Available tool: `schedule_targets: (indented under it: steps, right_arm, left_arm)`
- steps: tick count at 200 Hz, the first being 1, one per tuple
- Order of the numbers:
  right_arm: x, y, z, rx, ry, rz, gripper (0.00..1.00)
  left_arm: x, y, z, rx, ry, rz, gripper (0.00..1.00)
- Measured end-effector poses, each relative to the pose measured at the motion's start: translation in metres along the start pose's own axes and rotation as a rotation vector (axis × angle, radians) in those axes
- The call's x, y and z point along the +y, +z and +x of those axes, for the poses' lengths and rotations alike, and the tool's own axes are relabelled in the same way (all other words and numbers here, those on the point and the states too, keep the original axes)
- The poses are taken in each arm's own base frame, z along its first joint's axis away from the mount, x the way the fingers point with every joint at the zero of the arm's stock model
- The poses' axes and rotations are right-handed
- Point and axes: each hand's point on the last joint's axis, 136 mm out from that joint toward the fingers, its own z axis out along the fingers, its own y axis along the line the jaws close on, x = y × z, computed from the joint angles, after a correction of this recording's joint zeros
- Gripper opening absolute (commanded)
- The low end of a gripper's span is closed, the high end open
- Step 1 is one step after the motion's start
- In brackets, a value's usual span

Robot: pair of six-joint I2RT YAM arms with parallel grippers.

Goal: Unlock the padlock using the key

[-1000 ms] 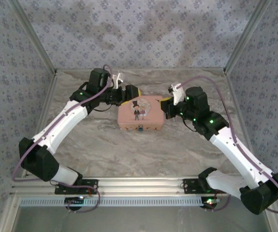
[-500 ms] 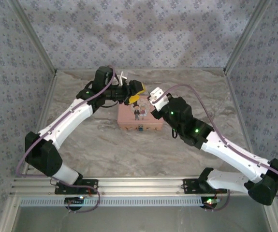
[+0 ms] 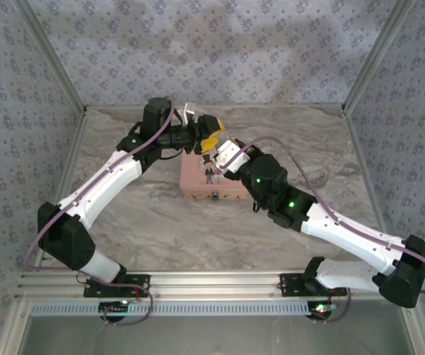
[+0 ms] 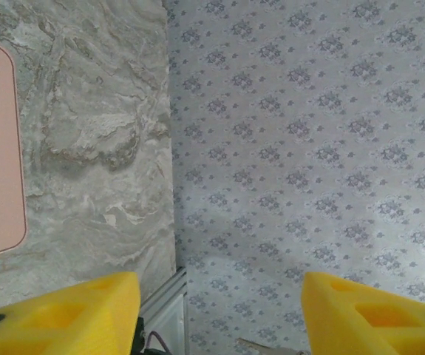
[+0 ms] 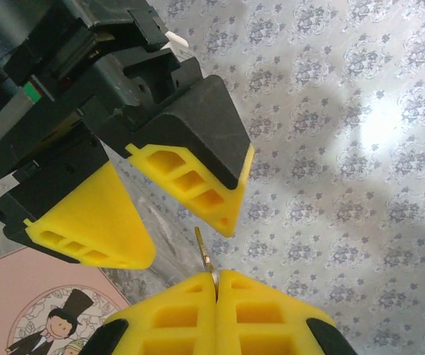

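The key (image 5: 205, 254) is a thin brassy sliver sticking up from between the fingertips of my right gripper (image 5: 216, 285), whose jaws are pressed together on it. Its tip stands just beside the yellow fingers of my left gripper (image 5: 186, 203), whose jaws are spread well apart. The padlock (image 3: 216, 197) sits at the middle of the near wall of the pink cartoon-couple tin (image 3: 197, 177), well apart from the key. Both my grippers hang over the tin's far edge. The tin rests near the middle of the marble table (image 3: 138, 214), a little toward its far edge.
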Motion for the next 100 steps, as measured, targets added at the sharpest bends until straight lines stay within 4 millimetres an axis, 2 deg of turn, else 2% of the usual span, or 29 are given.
schedule_targets:
  steps: [24,54,100]
  right_arm:
    - [0.002,0.005,0.003,0.014,-0.023,0.013,0.00]
    - [0.014,0.015,0.013,0.047,-0.060,0.004,0.00]
    - [0.017,0.019,0.015,0.058,-0.085,0.009,0.00]
  left_arm:
    - [-0.005,0.002,0.003,0.007,-0.001,0.015,0.50]
    - [-0.007,0.003,0.006,0.017,-0.008,0.024,0.47]
    - [-0.010,0.002,0.007,0.019,-0.016,0.031,0.34]
